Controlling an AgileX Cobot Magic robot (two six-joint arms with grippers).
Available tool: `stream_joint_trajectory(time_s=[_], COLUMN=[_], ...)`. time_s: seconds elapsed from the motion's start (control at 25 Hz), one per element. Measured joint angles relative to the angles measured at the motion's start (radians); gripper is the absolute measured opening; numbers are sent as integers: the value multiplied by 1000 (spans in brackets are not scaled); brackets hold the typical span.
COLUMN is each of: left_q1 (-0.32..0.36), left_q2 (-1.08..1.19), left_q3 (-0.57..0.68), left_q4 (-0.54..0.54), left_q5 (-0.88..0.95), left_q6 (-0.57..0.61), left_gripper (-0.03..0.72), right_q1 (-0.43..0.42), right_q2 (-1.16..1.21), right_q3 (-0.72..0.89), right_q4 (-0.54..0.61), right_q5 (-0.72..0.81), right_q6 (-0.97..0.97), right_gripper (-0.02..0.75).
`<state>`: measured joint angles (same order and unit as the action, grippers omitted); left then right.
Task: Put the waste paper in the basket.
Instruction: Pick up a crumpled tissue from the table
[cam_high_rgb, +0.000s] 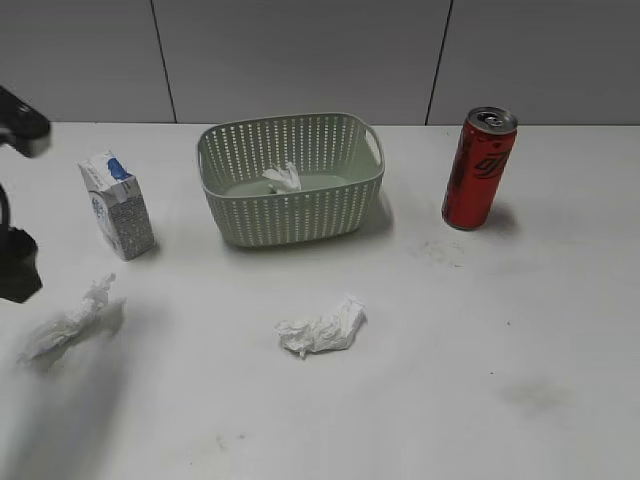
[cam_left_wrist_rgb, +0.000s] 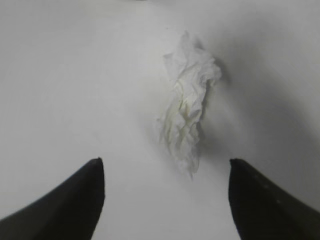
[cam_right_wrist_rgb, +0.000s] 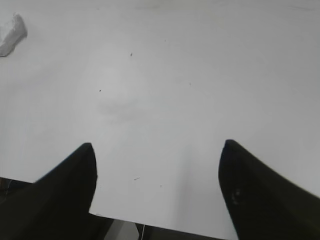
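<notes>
The pale green slotted basket (cam_high_rgb: 292, 180) stands at the back middle with one white paper wad (cam_high_rgb: 283, 179) inside. A second wad (cam_high_rgb: 322, 329) lies on the table in front of the basket. An elongated wad (cam_high_rgb: 70, 320) lies at the front left. It also shows in the left wrist view (cam_left_wrist_rgb: 187, 107), just ahead of my open, empty left gripper (cam_left_wrist_rgb: 165, 192), which hovers above it. The left arm (cam_high_rgb: 15, 265) shows only at the left edge of the exterior view. My right gripper (cam_right_wrist_rgb: 157, 185) is open and empty over the table's front edge; a wad (cam_right_wrist_rgb: 11, 34) shows at its far left.
A white-and-blue carton (cam_high_rgb: 117, 205) stands upright left of the basket. A red drink can (cam_high_rgb: 479, 168) stands at the back right. The white table (cam_high_rgb: 480, 340) is bare at the right front; its front edge shows in the right wrist view.
</notes>
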<state>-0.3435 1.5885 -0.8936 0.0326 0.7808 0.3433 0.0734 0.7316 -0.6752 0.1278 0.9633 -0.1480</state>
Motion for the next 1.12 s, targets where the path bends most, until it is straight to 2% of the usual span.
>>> stream_joint_trajectory(time_s=[0.32, 0.56, 0.68, 0.76, 0.84, 1.04, 1.12], left_q1=[-1, -1, -1, -1, -1, -1, -1], left_q2=[171, 257, 265, 266, 266, 263, 245], left_q3=[-2, -3, -9, -11, -11, -12, -24], left_q4=[7, 0, -23, -43, -60, -64, -64], left_q5=[-143, -170, -173, -174, -174, -153, -123], left_q6=[1, 1, 1, 1, 1, 1, 1], left_gripper=[568, 568, 545, 493, 405, 83, 32], right_q1=[0, 0, 0, 0, 0, 0, 0], right_q2=[-404, -608, -671, -699, -715, -726, -727], right_q3=[134, 186, 202, 218, 238, 251, 251], right_q4=[0, 0, 0, -2, -7, -13, -15], right_q5=[2, 9, 9, 9, 4, -9, -11], right_q6=[3, 5, 6, 6, 6, 6, 6], right_gripper=[571, 571, 571, 571, 571, 571, 571])
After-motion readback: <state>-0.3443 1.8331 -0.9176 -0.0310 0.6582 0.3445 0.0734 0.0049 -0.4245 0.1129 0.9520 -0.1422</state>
